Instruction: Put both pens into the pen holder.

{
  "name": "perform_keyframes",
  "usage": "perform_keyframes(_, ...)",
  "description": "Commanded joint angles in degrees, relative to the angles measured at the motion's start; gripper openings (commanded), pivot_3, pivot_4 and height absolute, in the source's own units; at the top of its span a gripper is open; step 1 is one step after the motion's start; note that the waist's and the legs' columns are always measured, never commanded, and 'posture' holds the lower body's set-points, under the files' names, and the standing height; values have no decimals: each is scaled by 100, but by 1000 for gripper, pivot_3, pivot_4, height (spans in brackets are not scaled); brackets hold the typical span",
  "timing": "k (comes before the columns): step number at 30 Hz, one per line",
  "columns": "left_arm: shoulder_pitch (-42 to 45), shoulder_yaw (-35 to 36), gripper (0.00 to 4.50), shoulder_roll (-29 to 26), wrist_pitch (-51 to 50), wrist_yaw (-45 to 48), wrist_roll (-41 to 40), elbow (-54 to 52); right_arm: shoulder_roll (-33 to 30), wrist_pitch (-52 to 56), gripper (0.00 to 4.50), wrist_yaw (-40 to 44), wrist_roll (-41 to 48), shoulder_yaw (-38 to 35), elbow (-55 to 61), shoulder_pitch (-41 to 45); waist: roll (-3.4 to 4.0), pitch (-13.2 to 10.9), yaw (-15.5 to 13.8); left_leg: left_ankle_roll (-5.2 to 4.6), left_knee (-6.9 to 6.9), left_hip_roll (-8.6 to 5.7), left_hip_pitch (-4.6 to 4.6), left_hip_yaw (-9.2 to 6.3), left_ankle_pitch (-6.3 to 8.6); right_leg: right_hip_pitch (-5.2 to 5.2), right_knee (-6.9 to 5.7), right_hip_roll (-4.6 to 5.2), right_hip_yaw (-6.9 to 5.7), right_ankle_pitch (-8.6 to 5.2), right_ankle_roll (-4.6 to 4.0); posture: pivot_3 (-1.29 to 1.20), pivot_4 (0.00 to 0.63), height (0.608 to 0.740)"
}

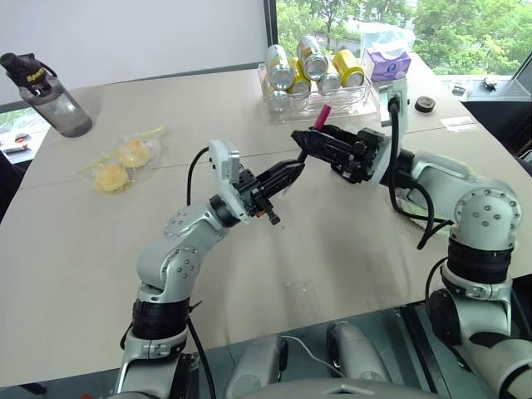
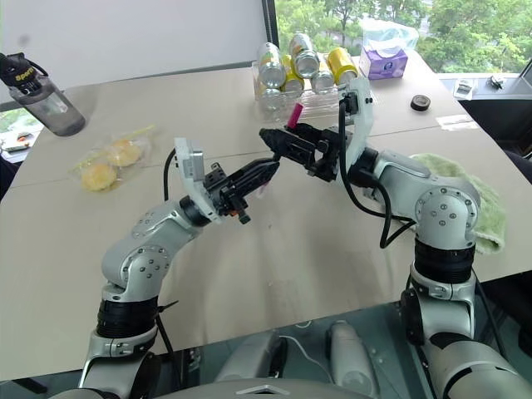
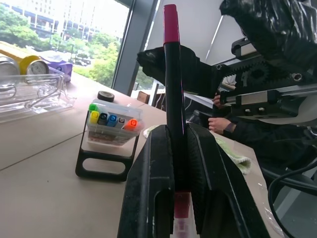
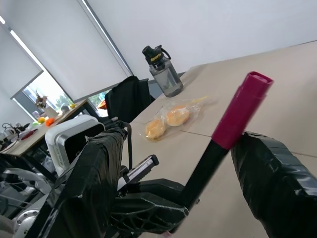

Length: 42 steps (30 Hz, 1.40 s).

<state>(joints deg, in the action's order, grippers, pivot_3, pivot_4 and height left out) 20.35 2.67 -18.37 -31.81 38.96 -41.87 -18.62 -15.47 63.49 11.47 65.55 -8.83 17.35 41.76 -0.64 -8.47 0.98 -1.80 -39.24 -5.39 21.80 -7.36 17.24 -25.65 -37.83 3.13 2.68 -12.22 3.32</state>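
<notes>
One pen (image 3: pixel 172 99), pink-ended, is clamped in the left gripper (image 1: pixel 287 174); the right gripper (image 1: pixel 309 143) straddles it, jaws apart. One holder (image 3: pixel 111 139), five cans (image 1: pixel 314 66) behind.

Matt black pen (image 3: pixel 173 99); black plastic pen holder (image 3: pixel 111 126) with a clear case.

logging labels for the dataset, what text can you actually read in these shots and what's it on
"Sport": yellow letters on the black lid of the water bottle, partly legible.
Drink cans: print too small to read.
Purple tissue pack: print blurred, unreadable.
Nothing else legible.
</notes>
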Motion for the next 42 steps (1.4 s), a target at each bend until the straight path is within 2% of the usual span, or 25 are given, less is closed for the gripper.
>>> perform_keyframes(1, 50, -16, 0, -8, 71, 69, -62, -178, -6, -111, 2789, -22, 68, -23, 79, 139, 0, 0, -1, 0, 0, 0, 0, 0, 0, 0, 0, 0, 0, 0, 0, 0, 150, 739)
perform_keyframes(5, 61, 8, 0, -36, 52, 114, -86, -151, -5, -97, 904, -17, 129, -42, 91, 129, 0, 0, 0, 0, 1, 0, 0, 0, 0, 0, 1, 0, 0, 0, 0, 0, 150, 739)
perform_keyframes(7, 59, 36, 0, -62, -29, 134, -182, -138, -4, -95, 147, -26, 153, -40, 103, 122, 1, 0, 4, 0, 2, 0, 0, 1, 0, 0, 1, 0, 1, 0, 0, 0, 150, 739)
perform_keyframes(8, 54, 57, 0, -74, -135, 140, -297, -142, -10, -100, 47, -25, 157, -34, 108, 120, 1, -1, 2, 0, 3, 1, 0, -1, 0, 0, 1, 0, 0, 0, 0, 0, 150, 739)
perform_keyframes(9, 36, 79, 945, -104, -239, 175, -429, -173, -13, -131, 47, -21, 126, -22, 115, 128, 1, -1, 1, 0, 2, 0, 0, -1, 0, 0, 1, 0, 0, 0, 0, 0, 150, 739)
perform_keyframes(10, 20, 89, 1286, -143, -309, 199, -494, -206, -4, -178, 47, -28, 82, -14, 121, 138, 1, -1, 1, 0, 2, 0, 0, 0, 0, 0, 1, 0, 0, 0, 0, 0, 150, 739)
perform_keyframes(13, 46, 71, 2693, -260, -436, 72, -429, -229, -34, -315, 47, -9, -101, 11, 106, 191, 1, -1, 3, 0, 3, 0, 0, -1, 0, 0, 2, 0, -1, 0, 0, 0, 150, 739)
perform_keyframes(15, 125, 4, 3755, -491, -529, -121, -91, -182, -406, -745, 47, 245, -852, 232, 122, 289, 3, -2, 1, 0, 3, 0, 0, -1, 0, 0, 1, -1, -1, 0, 0, 0, 150, 739)
perform_keyframes(21, 214, 112, 3755, -1018, -540, -393, 339, -350, -1637, -2724, 47, 1456, -3217, 1188, -9, 692, 5, -9, -1, 0, 9, -2, 3, 1, 0, -2, 11, -1, -3, 0, 1, 0, 150, 739)
perform_keyframes(25, 329, 113, 3755, -1199, -714, -603, 415, -510, -2011, -3723, 47, 2022, -4315, 1720, -303, 852, 5, -9, 2, 0, 15, 1, 1, 0, 0, -2, 17, -1, -2, 0, 1, 0, 150, 739)
perform_keyframes(35, 572, -40, 3755, -1367, -1099, -786, 537, -757, -2100, -4788, 47, 2776, -5453, 2063, -748, 526, 3, -11, -21, 0, 15, 1, 7, -5, 0, -2, 24, 0, -4, 0, 0, 0, 150, 739)
perform_keyframes(42, 589, -157, 3755, -1491, -1056, -651, 712, -827, -2035, -4930, 47, 2966, -5798, 1987, -867, 406, 3, -12, -16, 1, 15, 1, 5, -4, 0, -2, 21, 0, -4, 0, 0, 0, 150, 739)
